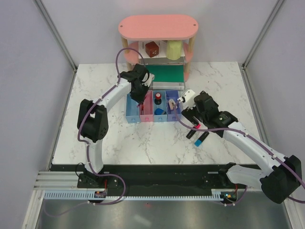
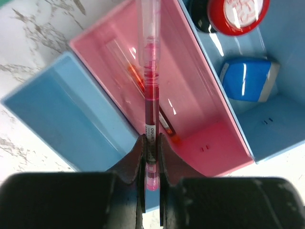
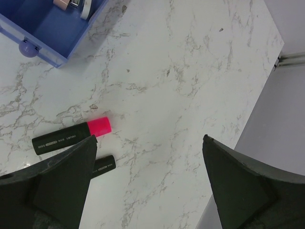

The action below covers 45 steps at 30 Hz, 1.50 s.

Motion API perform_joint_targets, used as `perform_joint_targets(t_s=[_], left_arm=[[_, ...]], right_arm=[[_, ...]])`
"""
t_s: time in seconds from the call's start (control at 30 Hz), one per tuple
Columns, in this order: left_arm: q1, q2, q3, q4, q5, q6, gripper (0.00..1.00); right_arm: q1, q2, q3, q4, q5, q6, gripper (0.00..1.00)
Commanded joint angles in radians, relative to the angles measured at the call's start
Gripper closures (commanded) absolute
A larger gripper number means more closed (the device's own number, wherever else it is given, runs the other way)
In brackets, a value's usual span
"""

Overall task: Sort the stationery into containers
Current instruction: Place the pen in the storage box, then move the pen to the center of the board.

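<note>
Two highlighters (image 3: 71, 136) lie under your right gripper (image 3: 147, 143), jaws wide; your left gripper (image 2: 151, 143) pinches the red pen (image 2: 151, 95) over the pink bin (image 2: 190, 95).

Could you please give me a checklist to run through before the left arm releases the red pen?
1. Left gripper shut on the red pen: ok.
2. Pen lined up over the pink bin: no; askew in the left wrist view.
3. Room in the pink bin: ok; one pen-like item lies there, with bare floor beside it.
4. Pen clear of the bin's walls: cannot tell.
5. Right gripper open and not over the bins: ok; it hovers above the pink-ended highlighter on the marble table.
</note>
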Motion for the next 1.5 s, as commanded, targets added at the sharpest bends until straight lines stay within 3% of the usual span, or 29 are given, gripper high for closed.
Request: perform_joint_targets(t_s=[0.0,0.3,0.37,0.4,0.5,0.6,0.97,1.23,1.47], left_arm=[[-0.015,-0.083,-0.059,-0.023,-0.01,-0.031,0.98],[-0.017,-0.112,-0.1,-0.022,-0.004,-0.031,0.97],[-0.02,-0.105,-0.091,-0.028,0.031,-0.023,0.89],[-0.021,-0.101,-0.082,-0.031,0.048,-0.017,0.75],[-0.037,-0.091,-0.059,-0.045,0.095,-0.002,0.53],[-0.05,-0.089,-0.037,-0.052,0.114,0.007,0.47],[-0.06,-0.167,0.009,-0.101,0.217,0.081,0.45],[-0.051,-0.255,-0.013,-0.114,0.126,0.138,0.45],[-0.034,-0.298,-0.042,-0.114,0.1,0.148,0.45]], right_arm=[[-0.028,0.011,0.009,0.008,-0.041,0.014,0.02],[-0.041,0.023,0.009,0.011,-0.083,0.026,0.02],[-0.042,0.034,-0.001,0.01,-0.105,0.036,0.02],[-0.044,0.036,-0.005,0.01,-0.116,0.039,0.02],[-0.055,0.056,-0.011,0.002,-0.165,0.054,0.02],[-0.071,0.095,-0.013,0.004,-0.214,0.081,0.02],[-0.188,0.316,0.042,-0.081,-0.336,0.203,0.03],[-0.223,0.453,0.125,-0.171,-0.422,0.258,0.07],[-0.223,0.479,0.163,-0.236,-0.507,0.235,0.1]])
